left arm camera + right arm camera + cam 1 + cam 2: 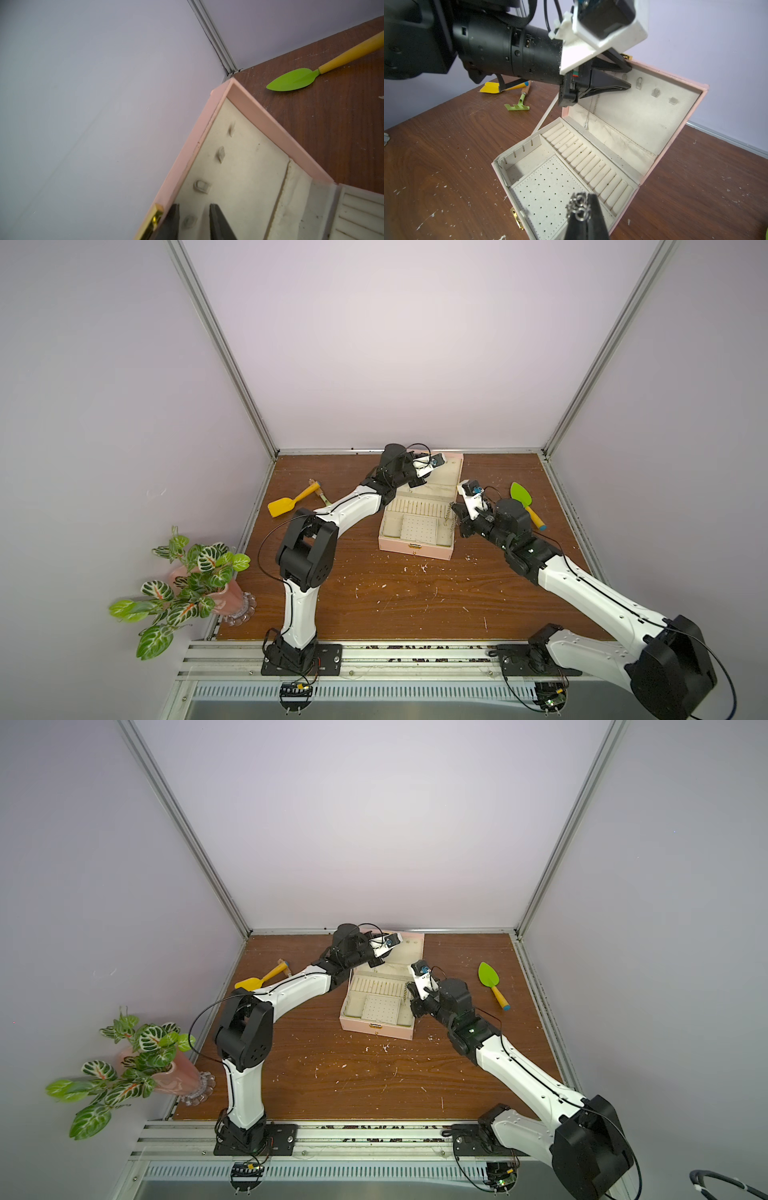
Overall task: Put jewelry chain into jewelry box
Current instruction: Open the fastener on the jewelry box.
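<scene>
Nearest in, the right gripper [583, 207] is clamped on the chain [576, 200], pinching a bunch of chunky links. In a top view the rest of the chain dangles free at the right-hand edge of the box [415, 549]. That chain looks light and completely limp. It should swing with any quick move and pool where it lands, and smooth metal links could slip, so a firm pinch on bunched links seems the sensible hold.

Just beyond is a flat dotted panel [546, 193] with an open pocket [527, 162] beside it, both ringed by low walls. I'd clear the rim before letting go, or the tail may drape over the edge. Further in, the ring rolls [587, 158] are ridged and less inviting.

At the far end the lid [643, 116] stands open. The left gripper [629, 75] sits at its inner face with fingers parted and nothing between them. Whether it touches the lining I cannot tell. A thin necklace [591, 110] hangs there and is best avoided. The green trowel [521, 495] lies well apart on the table [415, 605].
</scene>
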`<action>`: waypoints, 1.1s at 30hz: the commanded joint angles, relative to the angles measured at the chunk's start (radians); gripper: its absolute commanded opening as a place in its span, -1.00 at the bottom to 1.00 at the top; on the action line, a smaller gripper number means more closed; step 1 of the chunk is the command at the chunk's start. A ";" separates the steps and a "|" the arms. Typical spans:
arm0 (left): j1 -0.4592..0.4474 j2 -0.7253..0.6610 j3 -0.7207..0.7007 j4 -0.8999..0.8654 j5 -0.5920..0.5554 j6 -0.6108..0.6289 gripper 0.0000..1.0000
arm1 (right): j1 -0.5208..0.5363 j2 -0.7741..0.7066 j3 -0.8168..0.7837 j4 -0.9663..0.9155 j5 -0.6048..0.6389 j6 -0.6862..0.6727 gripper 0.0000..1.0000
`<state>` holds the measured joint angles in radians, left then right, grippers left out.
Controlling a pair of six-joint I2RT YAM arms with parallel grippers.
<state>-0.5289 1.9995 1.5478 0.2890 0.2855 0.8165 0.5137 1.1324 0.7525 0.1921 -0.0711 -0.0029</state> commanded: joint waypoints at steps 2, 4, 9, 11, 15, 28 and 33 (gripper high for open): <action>0.009 0.022 0.055 -0.027 0.001 0.033 -0.50 | -0.005 0.008 0.038 0.018 -0.012 0.007 -1.00; 0.007 0.032 0.070 -0.042 -0.003 0.041 -0.55 | -0.005 0.010 0.037 0.018 -0.013 0.005 -1.00; 0.005 0.041 0.069 -0.049 -0.023 0.070 -0.73 | -0.005 0.009 0.034 0.016 -0.008 0.005 -1.00; 0.003 0.034 0.052 -0.042 -0.028 0.084 -0.81 | -0.004 0.010 0.033 0.014 -0.004 0.003 -1.00; 0.002 0.016 0.005 -0.031 -0.039 0.114 -0.95 | -0.007 0.012 0.033 0.011 -0.001 -0.002 -1.00; -0.011 -0.019 -0.168 0.049 -0.081 0.187 -0.98 | -0.006 0.010 0.036 0.012 -0.001 0.001 -1.00; -0.028 -0.005 -0.196 0.062 -0.119 0.235 -0.98 | -0.007 0.010 0.034 0.012 0.005 0.000 -1.00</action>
<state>-0.5503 1.9644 1.4052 0.4679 0.2218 1.0183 0.5098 1.1450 0.7525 0.1844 -0.0704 -0.0036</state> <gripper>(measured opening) 0.053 0.057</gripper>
